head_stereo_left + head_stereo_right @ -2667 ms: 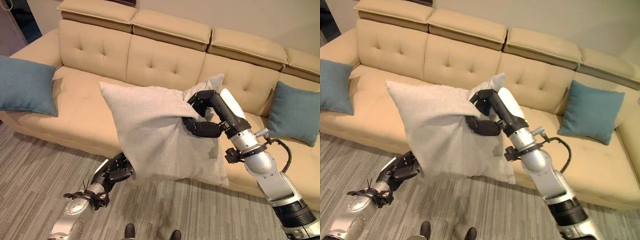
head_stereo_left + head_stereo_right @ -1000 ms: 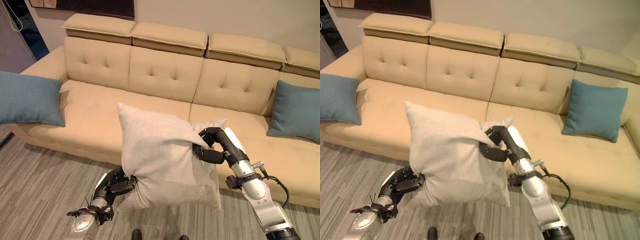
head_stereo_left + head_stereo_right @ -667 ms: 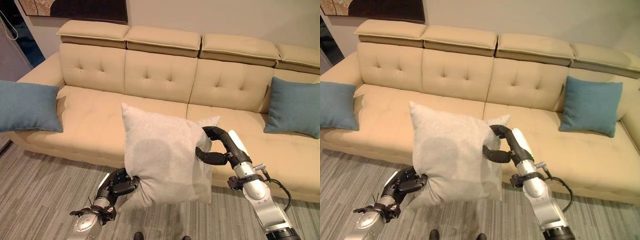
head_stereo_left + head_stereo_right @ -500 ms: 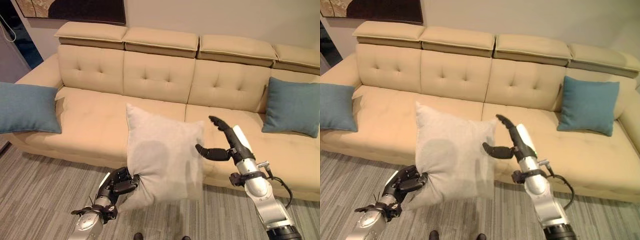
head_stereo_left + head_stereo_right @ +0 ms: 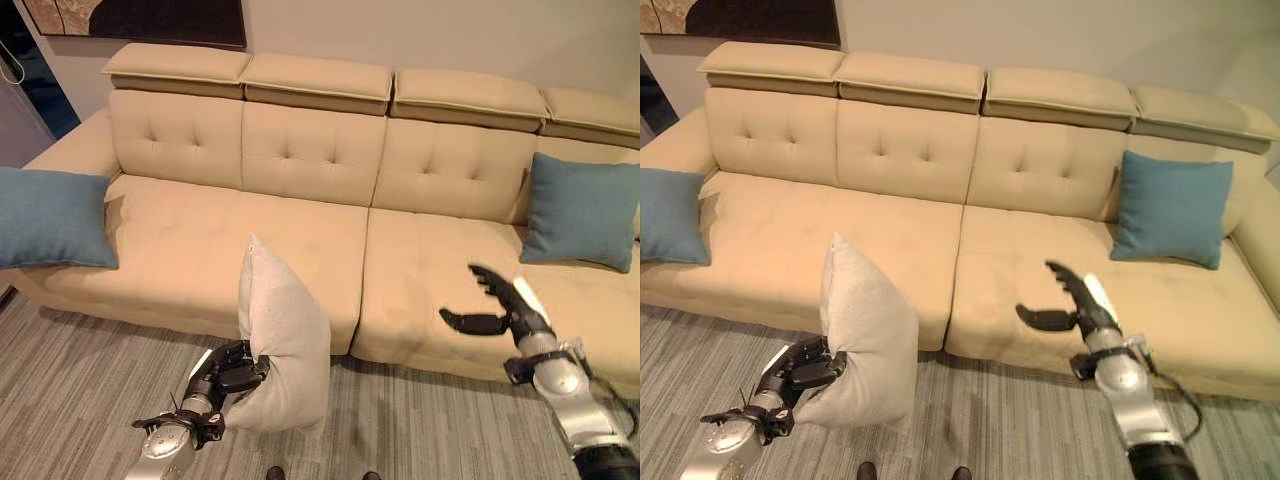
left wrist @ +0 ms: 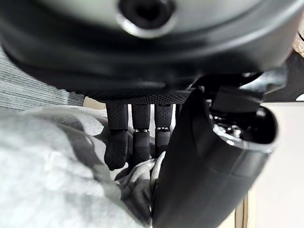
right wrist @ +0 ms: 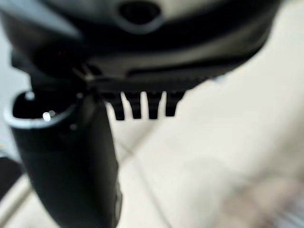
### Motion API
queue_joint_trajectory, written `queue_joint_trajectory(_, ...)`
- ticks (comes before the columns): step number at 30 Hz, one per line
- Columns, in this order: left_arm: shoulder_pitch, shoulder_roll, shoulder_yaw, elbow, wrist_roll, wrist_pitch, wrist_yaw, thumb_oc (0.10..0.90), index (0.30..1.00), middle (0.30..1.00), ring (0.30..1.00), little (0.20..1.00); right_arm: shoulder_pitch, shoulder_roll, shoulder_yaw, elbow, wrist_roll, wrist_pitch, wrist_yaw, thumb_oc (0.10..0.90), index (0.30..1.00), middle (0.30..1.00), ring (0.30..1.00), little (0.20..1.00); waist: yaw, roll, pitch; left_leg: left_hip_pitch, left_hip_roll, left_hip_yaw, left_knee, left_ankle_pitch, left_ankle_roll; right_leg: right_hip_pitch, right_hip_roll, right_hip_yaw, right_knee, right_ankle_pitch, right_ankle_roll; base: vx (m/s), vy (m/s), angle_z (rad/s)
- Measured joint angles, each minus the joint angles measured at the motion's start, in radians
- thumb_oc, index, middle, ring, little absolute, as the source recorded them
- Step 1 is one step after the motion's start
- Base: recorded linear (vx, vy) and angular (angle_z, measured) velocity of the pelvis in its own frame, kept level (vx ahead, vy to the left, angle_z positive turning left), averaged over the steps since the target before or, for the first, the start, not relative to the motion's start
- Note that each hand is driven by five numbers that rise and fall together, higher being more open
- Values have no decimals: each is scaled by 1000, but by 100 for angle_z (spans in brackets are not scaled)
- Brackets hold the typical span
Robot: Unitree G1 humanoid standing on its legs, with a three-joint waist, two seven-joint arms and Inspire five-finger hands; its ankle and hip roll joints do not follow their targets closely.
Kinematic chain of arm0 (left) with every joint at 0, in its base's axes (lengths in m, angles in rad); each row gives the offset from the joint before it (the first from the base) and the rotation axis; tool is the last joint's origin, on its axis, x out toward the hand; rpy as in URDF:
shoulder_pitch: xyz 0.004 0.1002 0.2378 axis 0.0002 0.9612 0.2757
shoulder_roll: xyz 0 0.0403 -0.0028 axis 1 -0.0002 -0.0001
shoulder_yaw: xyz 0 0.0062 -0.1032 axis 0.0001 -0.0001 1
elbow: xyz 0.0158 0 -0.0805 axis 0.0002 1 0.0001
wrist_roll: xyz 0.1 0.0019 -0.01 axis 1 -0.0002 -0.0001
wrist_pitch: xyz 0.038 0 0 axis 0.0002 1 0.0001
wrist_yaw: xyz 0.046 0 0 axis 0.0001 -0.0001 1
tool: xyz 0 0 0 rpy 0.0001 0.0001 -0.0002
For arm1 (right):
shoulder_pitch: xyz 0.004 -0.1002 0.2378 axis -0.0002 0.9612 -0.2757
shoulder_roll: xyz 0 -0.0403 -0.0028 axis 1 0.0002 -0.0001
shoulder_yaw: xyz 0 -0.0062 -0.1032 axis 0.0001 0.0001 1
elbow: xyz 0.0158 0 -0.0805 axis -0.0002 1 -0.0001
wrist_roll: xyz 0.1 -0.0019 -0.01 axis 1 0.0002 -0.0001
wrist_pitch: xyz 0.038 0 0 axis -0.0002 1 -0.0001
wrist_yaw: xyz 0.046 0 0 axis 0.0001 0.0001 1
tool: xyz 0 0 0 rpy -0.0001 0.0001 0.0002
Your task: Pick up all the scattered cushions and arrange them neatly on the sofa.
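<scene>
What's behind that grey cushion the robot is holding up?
Behind the grey cushion is the sofa, its seat front partly covered. The left hand grips its corner; the right hand is open.

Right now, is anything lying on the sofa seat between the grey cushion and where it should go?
Nothing visible. The left hand grips the grey cushion before the sofa, whose middle seat is bare; blue cushions sit only at its ends.

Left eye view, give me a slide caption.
Left hand grips the grey cushion before the sofa; right hand open.
</scene>
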Motion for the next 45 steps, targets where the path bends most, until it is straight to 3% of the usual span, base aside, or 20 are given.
queue_joint_trajectory(3, -1, 17, -1, -2, 9, 0, -14, 400, 300, 300, 300, 300, 51, 35, 37, 34, 1, 22, 22, 800, 900, 900, 900, 900, -18, 11, -4, -5, 0, 0, 0, 0, 0, -4, -1, -1, 0, 0, 0, 0, 0, 0)
queue_joint_trajectory(4, -8, 28, -2, -3, 22, 0, -16, 400, 300, 300, 300, 300, 58, 111, 38, 105, 23, 22, 26, 800, 900, 900, 900, 900, -25, 16, -7, -4, 1, 0, 0, 0, 0, -4, 0, 0, 0, 0, -1, 0, 0, 0)
queue_joint_trajectory(6, -25, 28, -3, -4, 22, 0, -30, 400, 300, 300, 300, 300, 57, 179, 51, 197, 62, 27, 37, 800, 900, 900, 900, 900, -26, 27, -7, -4, 1, 0, 0, 0, 0, -3, 0, -1, 0, -1, -1, 3, -15, 0)
queue_joint_trajectory(11, -82, 28, -26, -23, 20, 4, -34, 400, 300, 300, 300, 300, 62, 309, 78, 298, 176, 42, 60, 800, 900, 900, 900, 900, -28, 81, -5, -6, -2, -3, -2, 0, 0, -2, -5, -5, -1, -6, 4, -1, 2, 3)
queue_joint_trajectory(12, -91, 26, -40, -53, 20, 4, -34, 400, 300, 300, 300, 300, 59, 327, 87, 297, 221, 42, 62, 800, 900, 900, 900, 900, -32, 111, -5, -6, -7, -5, -1, -1, 0, -1, -11, -6, -1, -5, 4, 6, 14, 6)
queue_joint_trajectory(13, -91, 15, -41, -70, 20, 4, -36, 400, 300, 300, 300, 300, 59, 332, 86, 297, 247, 42, 60, 800, 900, 900, 900, 900, -34, 125, -10, -6, -10, -7, -1, -2, 2, 0, -14, -6, -1, -5, 4, 8, 32, 11)
queue_joint_trajectory(14, -92, 9, -44, -116, 18, 4, -39, 400, 300, 300, 300, 300, 48, 365, 46, 311, 351, 41, 59, 800, 900, 900, 900, 900, -42, 140, -13, -6, -13, -11, 0, -2, 2, 2, -17, -10, -1, -6, 5, 3, 21, 9)
queue_joint_trajectory(16, -103, 7, -50, -157, 16, 4, -51, 400, 300, 300, 300, 300, 32, 396, -15, 334, 475, 32, 54, 800, 900, 900, 900, 900, -45, 144, -15, -6, -14, -12, 0, -2, 2, 3, -17, -15, 0, -6, 5, 3, 13, 3)
queue_joint_trajectory(22, -159, 29, -104, -262, -2, 4, -79, 400, 300, 300, 300, 300, 17, 375, -25, 333, 620, 16, 54, 800, 900, 900, 900, 900, -54, 171, -13, -5, -15, -13, 0, -2, 2, 6, -19, -18, 0, -7, 7, 0, 0, 0)
queue_joint_trajectory(28, -218, 54, -145, -338, -3, 1, -126, 400, 300, 300, 300, 300, 1, 334, -27, 333, 667, 16, 55, 800, 900, 900, 900, 900, -71, 234, -22, 5, -15, -15, 0, -2, 2, 16, -19, -21, -1, -9, 10, 0, -1, 1)
queue_joint_trajectory(40, -370, 213, -188, -442, -3, 0, -183, 400, 300, 300, 300, 300, 10, 266, -22, 280, 706, 16, 86, 800, 900, 900, 900, 900, -72, 253, -26, 4, -18, -19, 0, -2, 2, 17, -22, -26, -1, -12, 13, 0, 0, 0)
queue_joint_trajectory(45, -450, 278, -187, -466, -11, 0, -210, 400, 300, 300, 300, 300, 26, 214, 77, 147, 734, 27, 162, 800, 900, 900, 900, 900, -69, 260, -25, 5, -19, -23, 0, -2, 2, 21, -23, -29, 0, -12, 14, -3, -14, 1)
